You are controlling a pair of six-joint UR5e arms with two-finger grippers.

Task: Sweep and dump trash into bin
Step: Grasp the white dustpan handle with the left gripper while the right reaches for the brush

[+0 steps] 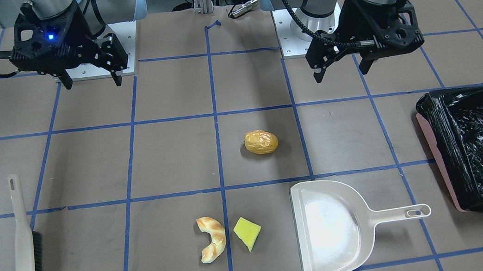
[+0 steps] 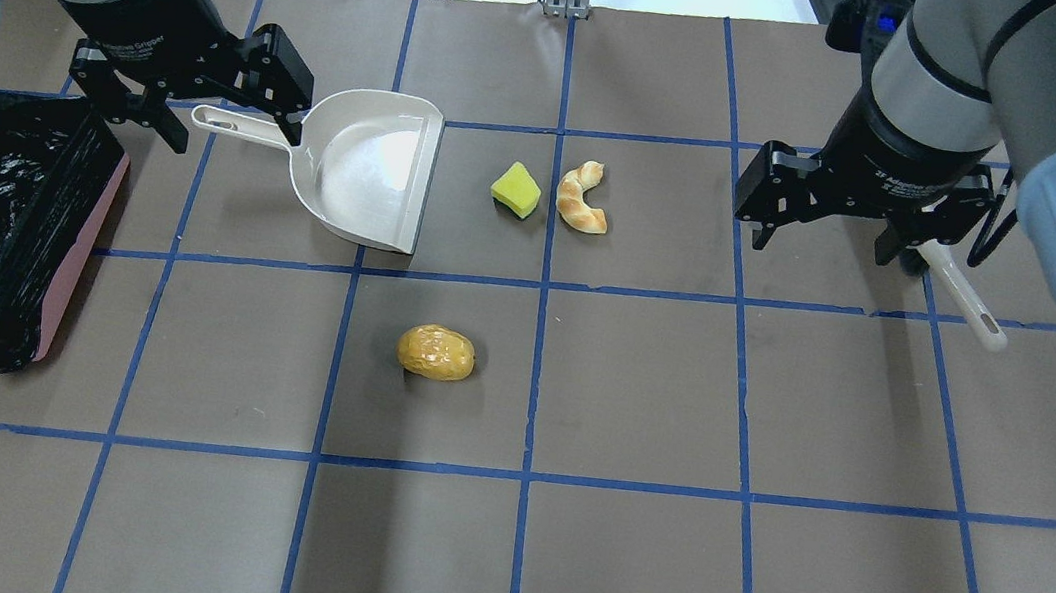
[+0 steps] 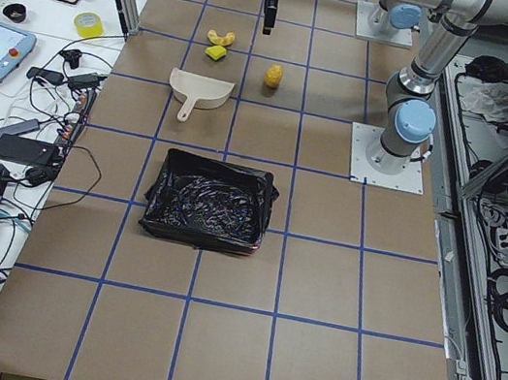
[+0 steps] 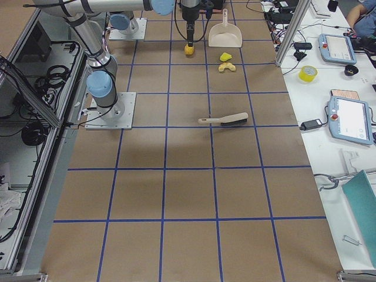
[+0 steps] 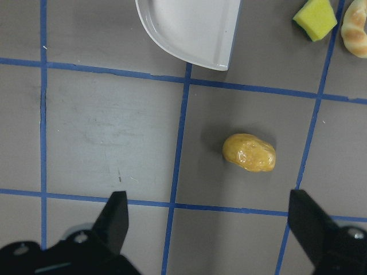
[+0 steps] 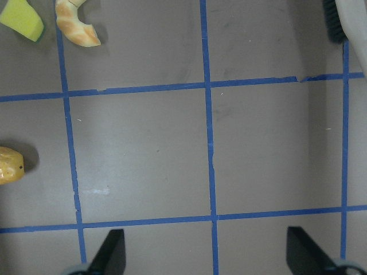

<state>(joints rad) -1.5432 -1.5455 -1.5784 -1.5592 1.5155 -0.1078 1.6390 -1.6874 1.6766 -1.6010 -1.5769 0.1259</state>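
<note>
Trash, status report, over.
Left end effector and right end effector open, empty. Potato, bread, sponge on table, outside dustpan. Brush ungrasped.

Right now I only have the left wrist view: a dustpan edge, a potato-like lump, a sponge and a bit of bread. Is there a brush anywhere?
Observer: Yes, a brush lies flat on the right arm's side, and nothing is holding it.
Operator: And where is the bin?
Observer: The bin sits on the left arm's side, past the dustpan, whose handle points toward it.
Operator: Is the right gripper holding anything?
Observer: No, the right gripper is open and empty.
</note>
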